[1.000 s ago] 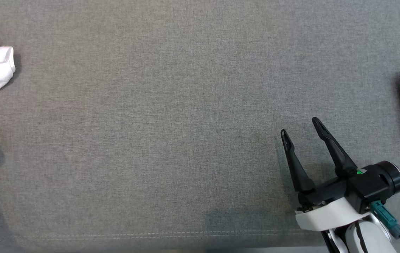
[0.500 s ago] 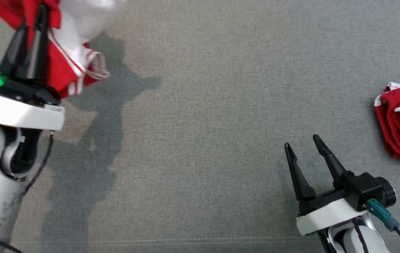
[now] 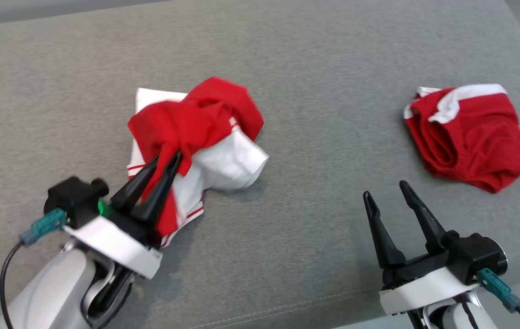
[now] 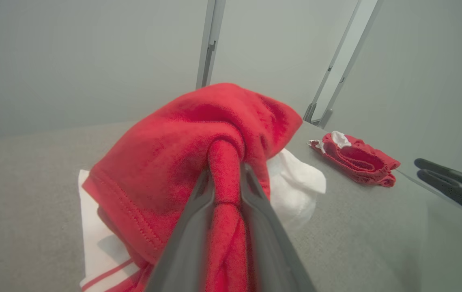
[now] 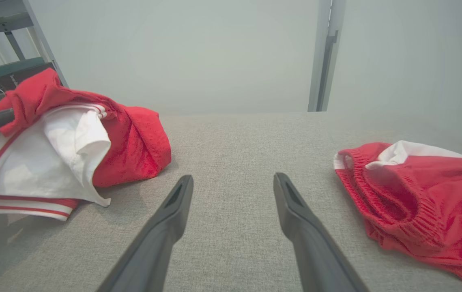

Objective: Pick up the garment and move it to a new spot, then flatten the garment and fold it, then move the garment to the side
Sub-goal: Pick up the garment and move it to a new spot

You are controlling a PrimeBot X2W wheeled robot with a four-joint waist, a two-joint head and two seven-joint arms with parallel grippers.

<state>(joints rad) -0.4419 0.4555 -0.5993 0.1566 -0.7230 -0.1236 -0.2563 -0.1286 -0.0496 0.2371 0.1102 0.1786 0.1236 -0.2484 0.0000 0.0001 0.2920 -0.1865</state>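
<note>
1. Centre-left of the head view, the red-and-white garment (image 3: pixel 223 160) sits bunched on the grey fabric table (image 3: pixel 314 68). Most of it rests on the cloth, w/ one red fold pulled up.
2. Your left tool (image 3: pixel 167 156) is clamped on that red fold. The left wrist view shows the fabric pinched as a thick roll betw. the two fingers, jaws nearly together.
3. Your right tool (image 3: pixel 386 190), lower right, is spread wide w/ nothing in it, hovering over bare table, apart from both garments.
4. Step in hand, I'd judge: setting it at the new spot, then flattening. Go low & don't let go until the bulk lies w/ room all round.
5. The grip is on a wad, prob. several layers, so spreading from here would likely drag the whole lot. Better to release, then re-grip a single edge. The white hem w/ red stripes at the pile's lower left looks reachable.
6. Bring the right tool in for the opposite edge & pull apart evenly.
7. Keep clear of the second red garment (image 3: pixel 474 132), upper right.
8. Containers: can't make out any; both garments lie loose on the table.
</note>
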